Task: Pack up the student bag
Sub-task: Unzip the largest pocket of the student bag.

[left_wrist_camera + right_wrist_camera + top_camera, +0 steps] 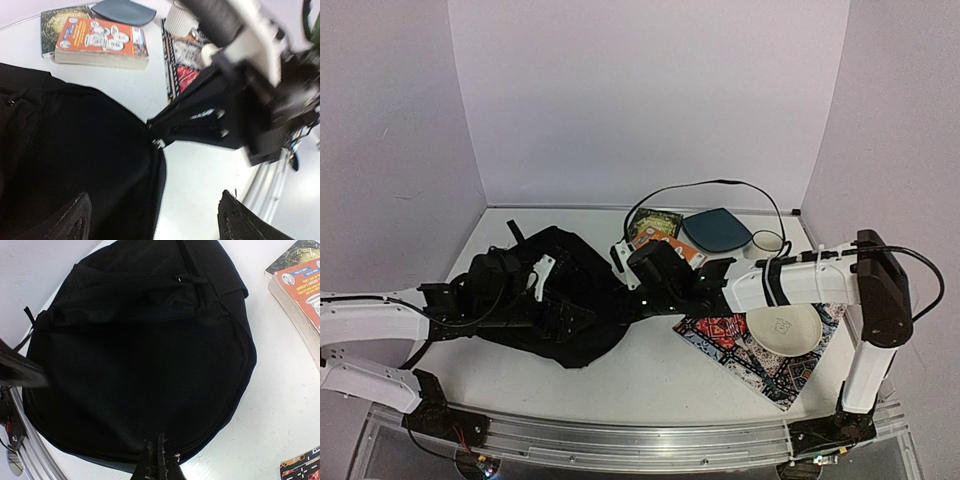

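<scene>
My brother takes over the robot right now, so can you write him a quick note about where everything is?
Left gripper: open, empty, above the black backpack.
Right gripper: shut, pinching the backpack's edge by its zipper.
Things: the backpack lies flat on the table. The orange book, dark book, teal pouch and white cup sit outside it, farther back.
Done: nothing visibly packed, and the bag looks closed.
To do: probably open it, then load the items.
</scene>
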`<act>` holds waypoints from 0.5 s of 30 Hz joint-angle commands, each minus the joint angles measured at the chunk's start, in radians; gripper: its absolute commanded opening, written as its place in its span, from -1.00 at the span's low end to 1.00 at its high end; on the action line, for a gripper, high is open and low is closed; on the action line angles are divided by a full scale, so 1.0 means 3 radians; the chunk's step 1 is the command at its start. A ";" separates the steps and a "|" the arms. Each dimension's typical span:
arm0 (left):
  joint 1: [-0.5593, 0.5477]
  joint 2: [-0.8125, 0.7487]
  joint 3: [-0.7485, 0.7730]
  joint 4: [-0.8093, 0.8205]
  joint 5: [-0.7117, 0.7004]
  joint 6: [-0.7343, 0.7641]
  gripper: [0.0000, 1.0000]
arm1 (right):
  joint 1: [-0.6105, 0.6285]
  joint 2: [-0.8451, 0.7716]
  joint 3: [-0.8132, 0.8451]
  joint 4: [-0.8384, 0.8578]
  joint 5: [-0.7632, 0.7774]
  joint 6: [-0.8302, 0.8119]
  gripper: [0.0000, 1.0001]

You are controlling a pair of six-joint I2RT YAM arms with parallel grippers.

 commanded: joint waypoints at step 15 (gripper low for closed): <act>-0.0204 0.1191 0.0416 0.0578 -0.0069 0.0864 0.27 | 0.0001 -0.0274 -0.0046 0.0083 0.0011 0.0135 -1.00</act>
